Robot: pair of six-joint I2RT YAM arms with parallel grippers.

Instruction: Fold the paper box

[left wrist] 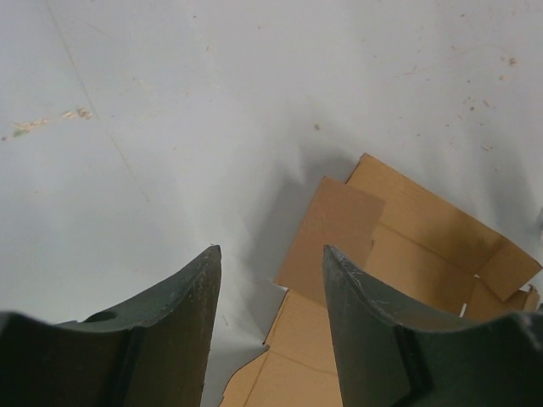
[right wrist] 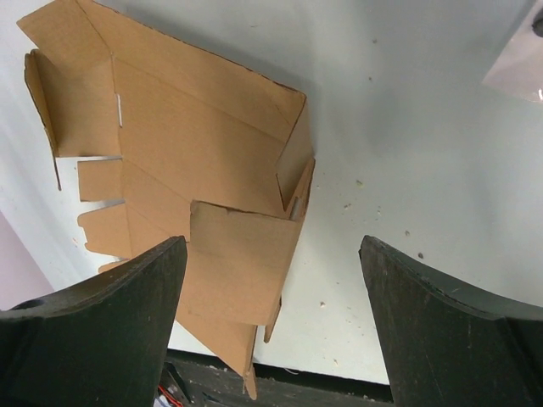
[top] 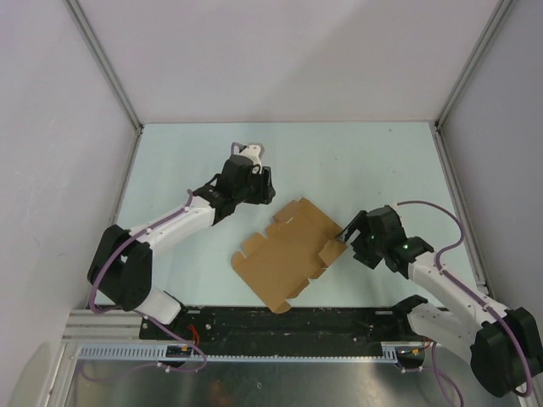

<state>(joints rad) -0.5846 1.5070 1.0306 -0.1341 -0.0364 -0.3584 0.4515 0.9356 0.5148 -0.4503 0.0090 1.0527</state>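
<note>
One paper box (top: 288,252), a single cardboard sheet, lies on one table (top: 382,161). There are two robot arms, the left arm (top: 174,227) and the right arm (top: 450,284), each with one gripper, the left gripper (left wrist: 270,250) and the right gripper (right wrist: 273,240), and each gripper has two fingers (right wrist: 102,322). One pale packet (right wrist: 519,64) shows in the right wrist view.

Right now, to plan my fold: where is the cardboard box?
Top view: the cardboard box lies mostly flat mid-table between the left gripper and the right gripper, nearer the right one.
</note>
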